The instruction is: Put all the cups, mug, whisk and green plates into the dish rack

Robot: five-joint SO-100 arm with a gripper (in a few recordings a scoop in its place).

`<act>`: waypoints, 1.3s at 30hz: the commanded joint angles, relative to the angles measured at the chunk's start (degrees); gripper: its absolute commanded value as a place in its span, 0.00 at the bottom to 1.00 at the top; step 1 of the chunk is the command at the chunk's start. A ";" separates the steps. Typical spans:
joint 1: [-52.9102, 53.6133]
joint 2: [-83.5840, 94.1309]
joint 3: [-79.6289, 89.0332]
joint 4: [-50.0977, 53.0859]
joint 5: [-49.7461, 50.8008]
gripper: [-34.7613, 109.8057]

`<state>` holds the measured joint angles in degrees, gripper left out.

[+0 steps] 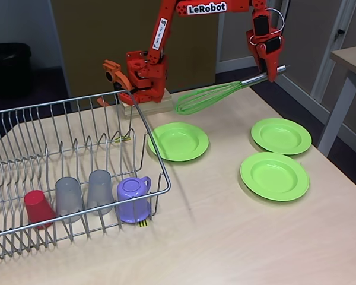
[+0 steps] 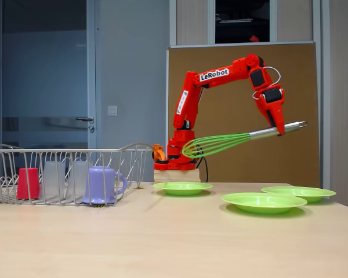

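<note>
My orange gripper (image 1: 272, 71) (image 2: 279, 128) is shut on the silver handle of the whisk (image 1: 207, 98) (image 2: 217, 144), which hangs nearly level in the air with its green loops pointing toward the dish rack (image 1: 77, 119) (image 2: 133, 152). Inside the rack's front row stand the red cup (image 1: 38, 208) (image 2: 28, 183), two grey cups (image 1: 69, 198) (image 1: 99, 190) (image 2: 53, 179) and the purple mug (image 1: 134, 199) (image 2: 102, 185). Three green plates lie flat on the table: one near the rack (image 1: 178, 141) (image 2: 182, 187), two on the right (image 1: 281, 135) (image 1: 275, 176) (image 2: 264, 201) (image 2: 298, 191).
The arm's base (image 1: 143, 83) (image 2: 175, 168) sits on a wooden block at the table's far edge, just behind the rack's corner. Another table's leg (image 1: 338, 101) stands at the right. Bare tabletop (image 1: 213, 237) lies in front of the plates.
</note>
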<state>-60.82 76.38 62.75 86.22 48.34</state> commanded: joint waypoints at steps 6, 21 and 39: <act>11.43 5.71 -8.35 13.54 -21.62 0.24; 45.09 27.16 10.02 13.18 -54.67 0.24; 84.90 18.90 23.03 0.18 -85.87 0.24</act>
<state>19.60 97.82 86.75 88.77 -34.19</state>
